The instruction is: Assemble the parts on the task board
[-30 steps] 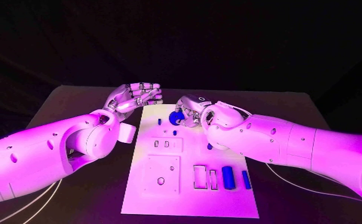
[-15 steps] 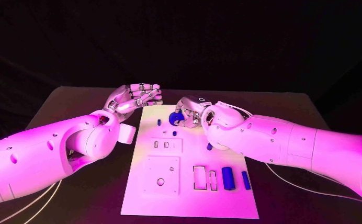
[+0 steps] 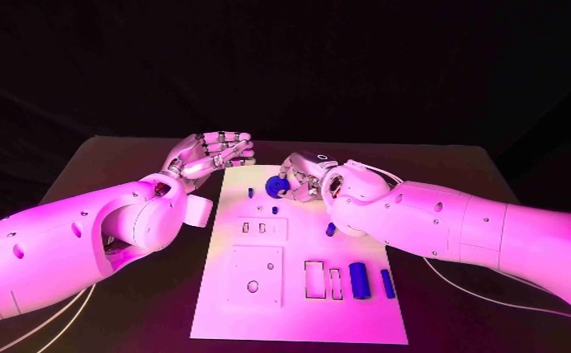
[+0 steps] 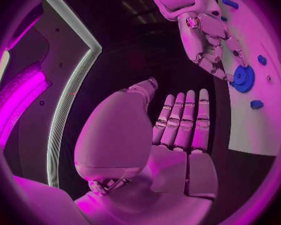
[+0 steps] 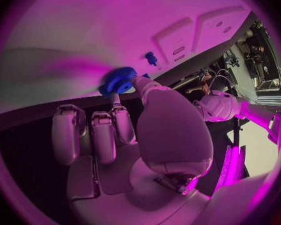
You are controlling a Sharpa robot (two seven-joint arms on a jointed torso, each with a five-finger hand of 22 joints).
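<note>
the right hand [image 3: 309, 173] is pinching a blue gear [image 3: 277, 187] over the far end of the task board [image 3: 298, 320]. the left hand [image 3: 212, 152] is hovering just beside that end, fingers straight and together, holding nothing.

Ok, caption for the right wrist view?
Right robot hand pinches a round blue toothed gear at the white task board.

The right hand [image 3: 312, 178] holding the blue gear [image 3: 277, 187] blocks the far right part of the task board [image 3: 304, 312], and its forearm covers the board's right edge. The left hand [image 3: 212, 153] hovers just off the far left corner. The board's near half lies uncovered, with two blue bars [image 3: 371, 280] lying at its near right.
</note>
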